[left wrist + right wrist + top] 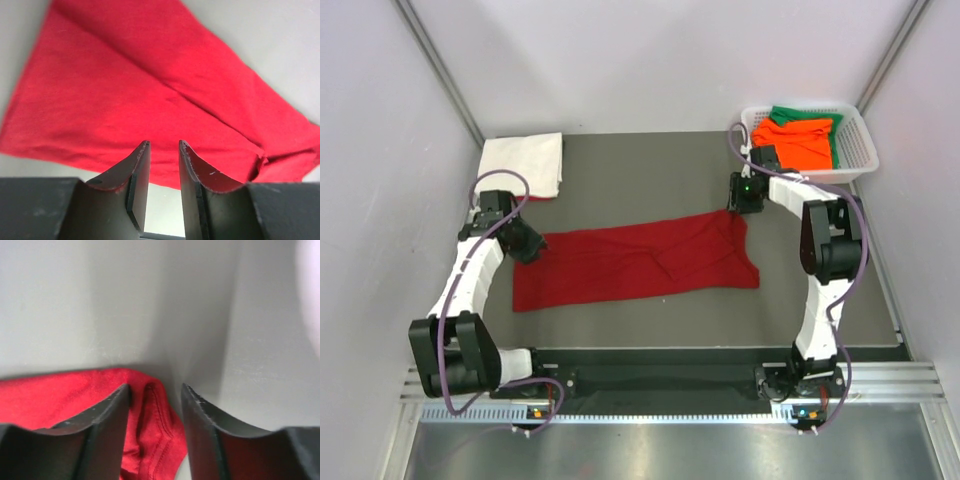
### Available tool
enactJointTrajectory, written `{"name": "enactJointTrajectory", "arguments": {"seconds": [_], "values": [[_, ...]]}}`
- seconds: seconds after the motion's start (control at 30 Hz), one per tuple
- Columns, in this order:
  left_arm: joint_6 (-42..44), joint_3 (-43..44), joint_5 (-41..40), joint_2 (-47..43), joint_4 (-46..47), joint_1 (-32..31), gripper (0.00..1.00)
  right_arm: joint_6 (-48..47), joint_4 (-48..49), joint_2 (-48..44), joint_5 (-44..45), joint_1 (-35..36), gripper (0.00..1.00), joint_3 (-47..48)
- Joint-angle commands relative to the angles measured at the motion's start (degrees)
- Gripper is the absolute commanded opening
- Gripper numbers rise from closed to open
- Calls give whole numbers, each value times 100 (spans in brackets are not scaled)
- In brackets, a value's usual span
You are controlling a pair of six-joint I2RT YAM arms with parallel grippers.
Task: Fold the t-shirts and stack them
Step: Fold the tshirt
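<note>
A dark red t-shirt (635,262) lies flat on the grey table as a long folded strip. My left gripper (530,245) hovers at the strip's left end. In the left wrist view that gripper (164,147) is open a little, nothing between its fingers, the red cloth (125,90) just beyond the tips. My right gripper (745,205) is at the strip's far right corner. Seen from the right wrist, it (155,386) is open, and the hemmed corner of the red cloth (60,395) lies between the fingers, against the left one.
A folded white t-shirt (523,163) lies at the back left of the table. A white lattice basket (860,150) at the back right holds an orange t-shirt (795,140) and a green one (800,113). Pale walls enclose the table on three sides.
</note>
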Motion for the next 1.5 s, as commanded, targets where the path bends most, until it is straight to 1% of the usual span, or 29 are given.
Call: {"name": "enactJointTrajectory", "arguments": {"seconds": [0.0, 0.03, 0.07, 0.13, 0.17, 0.23, 0.27, 0.3, 0.37, 0.47, 0.5, 0.53, 0.57, 0.6, 0.67, 0.7, 0.8, 0.83, 0.97, 1.03, 1.1, 1.13, 1.23, 1.27, 1.3, 1.33, 1.4, 1.43, 1.47], "values": [[-56, 401, 149, 160, 502, -164, 34, -261, -233, 116, 69, 201, 42, 338], [-38, 453, 193, 204, 546, -164, 34, -279, -251, 107, 51, 227, 39, 338], [-3, 506, 210, 257, 573, -173, 34, -270, -260, 124, 34, 280, 31, 346], [155, 691, 307, 406, 617, -173, 34, -209, -268, 168, 86, 315, 24, 408], [225, 761, 412, 468, 660, -173, 34, -165, -268, 195, 139, 341, 13, 451], [453, 963, 544, 591, 652, -173, 33, -77, -286, 300, 638, 368, 6, 706], [515, 981, 623, 583, 800, -173, 32, 36, -356, 379, 823, 377, 0, 846], [629, 929, 641, 495, 949, -173, 32, 98, -339, 501, 1103, 377, 0, 1126], [700, 937, 659, 451, 1100, -164, 31, 266, -77, 625, 1325, 412, 0, 1382], [814, 1086, 668, 749, 1065, -173, 31, 433, 92, 1002, 1729, 508, 0, 2128], [858, 1165, 685, 906, 1074, -164, 31, 468, 57, 1325, 1939, 526, 0, 2713], [867, 1192, 711, 969, 1117, -173, 31, 529, 31, 1520, 2010, 544, 0, 3033], [885, 1236, 729, 1021, 1144, -164, 31, 547, -4, 1931, 2055, 561, 0, 3384], [902, 1262, 747, 1118, 1179, -173, 30, 565, -66, 2144, 2133, 570, 0, 4092], [911, 1385, 817, 1189, 1267, -173, 30, 600, 12, 2548, 2134, 570, 0, 4738], [911, 1420, 834, 1258, 1267, -173, 30, 635, 74, 2907, 2039, 562, 0, 5272], [894, 1500, 835, 1303, 1276, -173, 29, 784, 732, 3218, 1810, 544, 2, 5541], [885, 1491, 817, 1294, 1267, -173, 29, 872, 1160, 3244, 1757, 544, 2, 5541], [867, 1229, 756, 1163, 1232, -164, 29, 1232, 2023, 3516, 1581, 553, 1, 5654], [885, 1114, 721, 1057, 1223, -173, 29, 1512, 2209, 3718, 1554, 561, 1, 6049], [937, 1008, 633, 996, 1101, -173, 29, 1707, 2578, 3912, 1510, 570, 4, 6278], [946, 990, 606, 978, 1057, -173, 29, 1925, 2701, 3930, 1510, 562, 17, 6279], [1016, 964, 510, 829, 925, -173, 29, 2251, 2545, 3869, 1432, 579, 36, 6340], [1034, 955, 492, 776, 916, -182, 29, 2261, 2422, 3695, 1353, 605, 38, 6332], [1060, 946, 457, 680, 872, -173, 29, 2209, 1969, 3562, 1274, 640, 42, 6297], [1087, 946, 439, 636, 872, -164, 29, 2174, 1773, 3404, 1273, 728, 50, 6236], [1113, 946, 378, 512, 811, -173, 29, 2138, 1194, 2807, 1089, 825, 56, 5797], [1122, 937, 369, 477, 802, -173, 29, 2156, 964, 2570, 1010, 938, 61, 5604], [1122, 929, 351, 425, 775, -164, 29, 2173, 771, 2124, 948, 1009, 63, 5193]]}}
